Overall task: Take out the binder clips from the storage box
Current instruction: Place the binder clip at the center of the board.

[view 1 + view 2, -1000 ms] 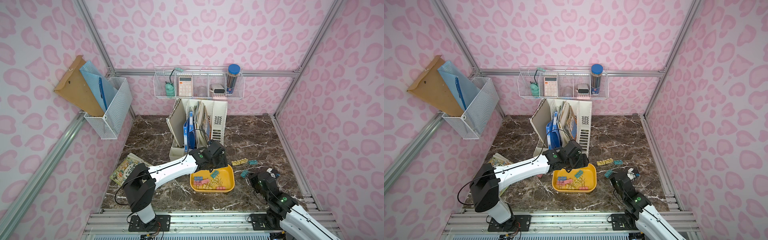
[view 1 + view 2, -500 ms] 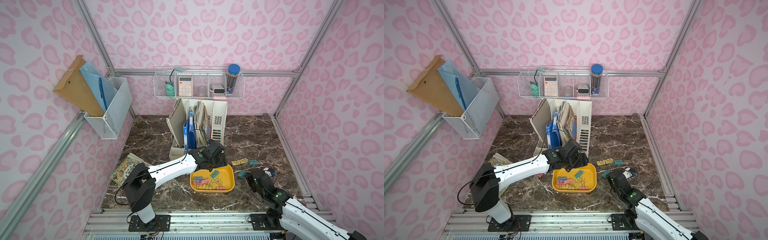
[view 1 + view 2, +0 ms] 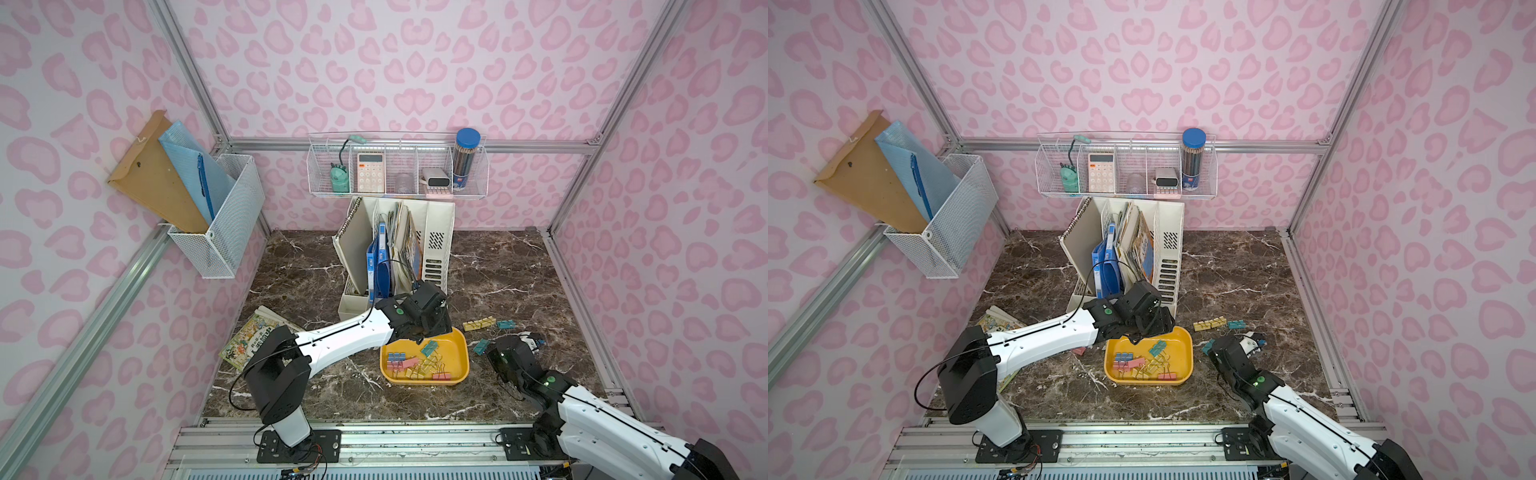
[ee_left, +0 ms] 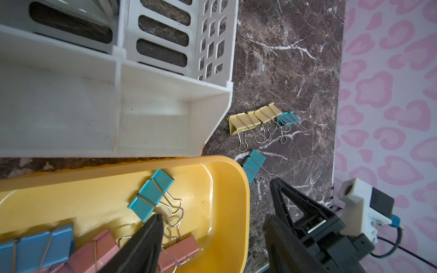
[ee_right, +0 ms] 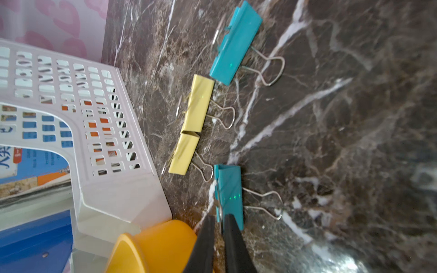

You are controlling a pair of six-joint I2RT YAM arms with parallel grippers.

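Surface: dark marble table (image 3: pixel 498 270), pink patterned walls (image 3: pixel 415 62).
Tray (image 3: pixel 459 345): yellow, holding pink, blue, teal and yellow clips (image 3: pixel 415 363); more lie on the table beside it.
Organiser (image 3: pixel 436 232): cream, holding folders.
Left gripper (image 4: pixel 212 217): wide apart over the tray's corner.
Right gripper (image 5: pixel 219 218): narrow gap at a teal clip (image 5: pixel 230 189); grip unclear.

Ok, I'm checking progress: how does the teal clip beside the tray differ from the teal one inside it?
The outside clip lies on the table, past the tray's corner; the inside one lies in it. The outside clip's handles touch no other clip; the inside one's overlap neighbours' handles. Both are teal, alike in shape.
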